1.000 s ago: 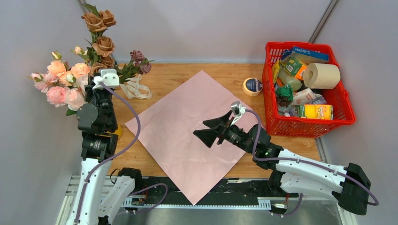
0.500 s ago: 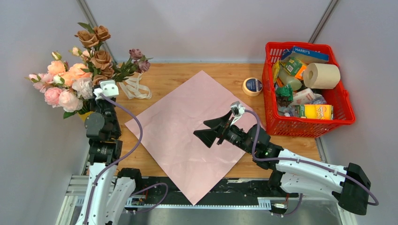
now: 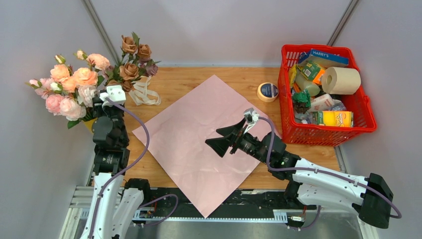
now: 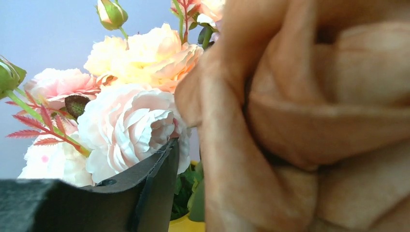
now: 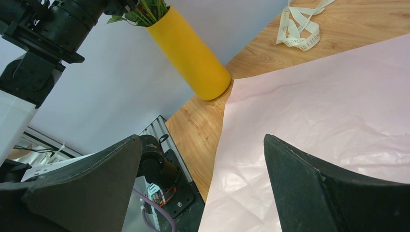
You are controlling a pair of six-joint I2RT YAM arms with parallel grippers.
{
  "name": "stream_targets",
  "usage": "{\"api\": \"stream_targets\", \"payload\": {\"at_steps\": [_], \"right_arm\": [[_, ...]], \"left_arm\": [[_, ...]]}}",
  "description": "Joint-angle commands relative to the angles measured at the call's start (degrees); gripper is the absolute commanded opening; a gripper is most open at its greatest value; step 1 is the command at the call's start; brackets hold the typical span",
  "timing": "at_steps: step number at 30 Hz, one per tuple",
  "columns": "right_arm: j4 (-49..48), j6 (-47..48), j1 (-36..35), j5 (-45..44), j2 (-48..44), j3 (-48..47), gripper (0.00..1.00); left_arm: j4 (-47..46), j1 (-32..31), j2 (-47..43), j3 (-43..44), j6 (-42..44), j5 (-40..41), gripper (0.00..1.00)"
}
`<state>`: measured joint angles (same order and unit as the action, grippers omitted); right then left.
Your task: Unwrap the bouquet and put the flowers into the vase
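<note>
1. Tabletop (image 3: 199,74): light wood.
2. Paper (image 3: 194,134): pink sheet, unfolded and lying flat at the middle, turned corner-on, with its near corner past the tabletop's near edge.
3. Basket (image 3: 323,134): red plastic, far right, full of groceries.
4. Flowers (image 3: 74,84): pink, peach and brown roses, stems down in the vase, far left.
5. Vase (image 5: 191,55): yellow cylinder, upright at the left edge, just beside the paper's left corner.
6. Right fingers (image 5: 87,179): spread wide above the paper, holding nothing.
7. Left fingers (image 4: 145,188): among the blooms, a brown rose close against the camera; half open; opening or closing, cannot tell.
8. Ribbon (image 3: 143,93): cream, loose, far left.
9. Tape roll (image 3: 267,91): just left of the basket.
</note>
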<state>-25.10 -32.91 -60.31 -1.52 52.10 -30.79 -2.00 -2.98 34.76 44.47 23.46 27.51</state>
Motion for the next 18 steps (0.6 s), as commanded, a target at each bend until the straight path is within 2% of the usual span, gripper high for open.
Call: {"api": "stream_targets", "payload": {"at_steps": [1, 9, 15, 18], "right_arm": [[-0.12, -0.05, -0.24, -0.06, 0.02, -1.82, 1.00], [-1.00, -1.02, -0.24, 0.55, 1.43, -2.35, 1.00], [-1.53, -1.64, -0.24, 0.55, 2.40, -2.53, 1.00], [-1.27, -1.63, -0.24, 0.55, 2.22, -2.61, 1.00]], "left_arm": [[5.59, 0.52, -1.01, 4.48, -1.75, -0.69, 0.56], [17.54, 0.52, -1.63, 12.65, -2.81, -10.71, 0.60], [21.86, 0.61, -1.28, 16.96, -4.04, -15.46, 0.67], [22.22, 0.52, -0.66, 18.11, -4.04, -18.10, 0.68]]}}
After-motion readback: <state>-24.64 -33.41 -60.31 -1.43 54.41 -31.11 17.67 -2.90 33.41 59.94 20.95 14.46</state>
